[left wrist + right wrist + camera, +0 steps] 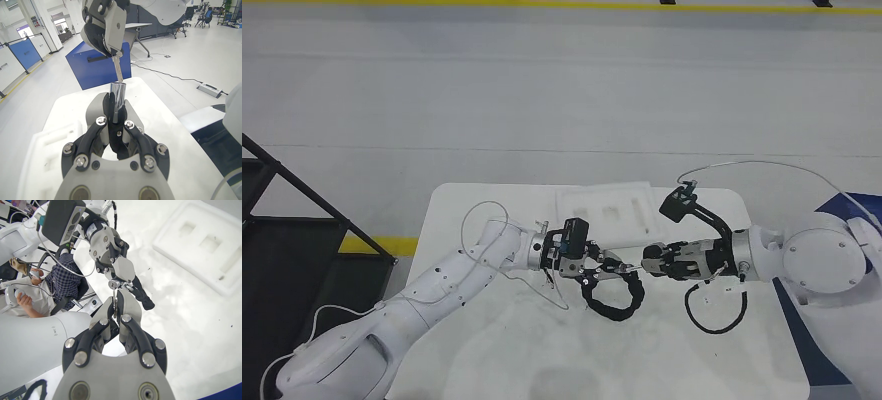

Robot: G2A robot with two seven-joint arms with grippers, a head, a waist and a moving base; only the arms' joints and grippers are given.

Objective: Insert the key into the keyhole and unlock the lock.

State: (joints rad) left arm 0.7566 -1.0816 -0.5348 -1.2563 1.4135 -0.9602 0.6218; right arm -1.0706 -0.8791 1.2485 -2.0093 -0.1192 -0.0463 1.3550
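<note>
The left hand point(115, 106) is clamped on the lock point(118, 94): its two padded fingers point(108, 106) press against either side of the chrome cylinder, gripping its lower half. The keyhole end sticks out past the fingertips and faces the other arm. The lock's black cable point(617, 300) hangs from the cylinder in a loop, curling in the air above the white surface point(502, 340) just near of the two hands.

The right hand point(115, 306) is closed tight on the key point(114, 298), pinching its dark head between the fingers so that the metal blade points straight out toward the lock. From the left wrist view the blade point(117, 66) comes in at a slight tilt, and its tip meets the open end of the cylinder. Nearly the whole blade shows outside the lock, and whether the tip has entered the keyhole cannot be told.

From above, the two hands meet tip to tip over the middle of the surface, the left hand point(594, 268) coming in from the left and the right hand point(650, 262) from the right. A white foam tray point(602, 205) with rectangular recesses lies on the far side of the surface, beyond both hands.
</note>
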